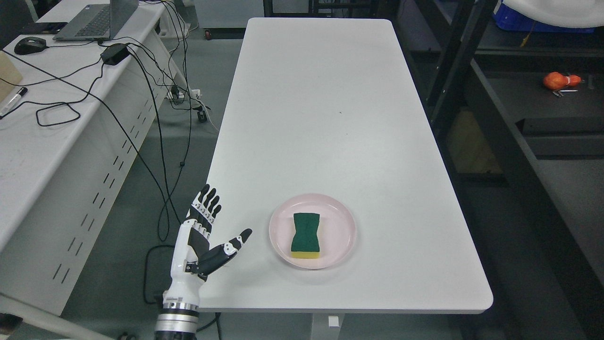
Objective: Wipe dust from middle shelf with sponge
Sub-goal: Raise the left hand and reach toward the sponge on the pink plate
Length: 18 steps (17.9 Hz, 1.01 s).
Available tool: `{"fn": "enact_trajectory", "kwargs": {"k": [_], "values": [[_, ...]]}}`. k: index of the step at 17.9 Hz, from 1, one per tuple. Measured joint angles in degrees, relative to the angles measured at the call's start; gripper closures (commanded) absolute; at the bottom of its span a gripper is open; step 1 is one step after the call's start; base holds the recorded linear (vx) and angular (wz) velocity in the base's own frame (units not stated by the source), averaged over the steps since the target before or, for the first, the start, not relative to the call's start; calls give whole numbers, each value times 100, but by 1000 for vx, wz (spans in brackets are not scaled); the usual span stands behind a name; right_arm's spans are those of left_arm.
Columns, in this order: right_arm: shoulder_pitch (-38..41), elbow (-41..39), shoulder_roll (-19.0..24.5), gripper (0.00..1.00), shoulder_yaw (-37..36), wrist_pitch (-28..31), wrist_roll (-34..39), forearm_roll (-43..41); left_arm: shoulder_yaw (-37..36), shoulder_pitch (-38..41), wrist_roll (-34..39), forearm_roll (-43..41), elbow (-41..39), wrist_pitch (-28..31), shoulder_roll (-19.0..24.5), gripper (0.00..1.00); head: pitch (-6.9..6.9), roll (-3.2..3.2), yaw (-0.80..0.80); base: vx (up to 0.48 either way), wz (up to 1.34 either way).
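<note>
On the near part of the white table (339, 118), I see the sponge (306, 235) lying flat in a pale pink plate (344, 224). Its dark green scouring face is turned up, and a thin yellow strip shows along the edge closest to me. The sponge has a waisted outline, narrower through the middle, and it sits a little left of the plate's centre, wholly inside the rim. Nothing touches it.

To the left of the plate I have my left hand (200, 238), rising from the lower left of the view at the table's left edge. Its fingers (207, 203) are extended upward and slightly fanned, the thumb stretched out toward the plate, and the palm is bare: the hand is released and grips nothing. It stands apart from the plate, with bare tabletop between the thumb tip and the rim. My right hand does not show anywhere in this view.

Farther left, across a strip of grey floor, a second white desk (42, 156) carries a laptop (96, 19), a mouse (29, 45), a black power brick (114, 53) and loose black cables (141, 94) trailing down to the floor. To the right of the table stands dark shelving (500, 118), with a small orange object (560, 80) on one of its levels.
</note>
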Motion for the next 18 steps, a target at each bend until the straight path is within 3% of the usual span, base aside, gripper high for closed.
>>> {"fn": "enact_trajectory", "kwargs": {"k": [7,10,13,16,18], "values": [[0,0,0,0,0,0,2,0,16,-6,-12,0,-11,-20,0,2,0,0,0,0,0],[0,0,0,0,0,0,2,0,158,-163,-395,-17,-1,-121,2,2,0,0,0,0,0],[0,0,0,0,0,0,3,0,323,-366,-1194,-334,61,-967,158,2,0,0,0,0,0],[0,0,0,0,0,0,3,0,466,-517,-1875,-1282,171,-2089,413,7,0,0,0,0,0],[0,0,0,0,0,0,3,0,590,-643,-2350,-2040,229,-2578,580,1,0,0,0,0,0]]}}
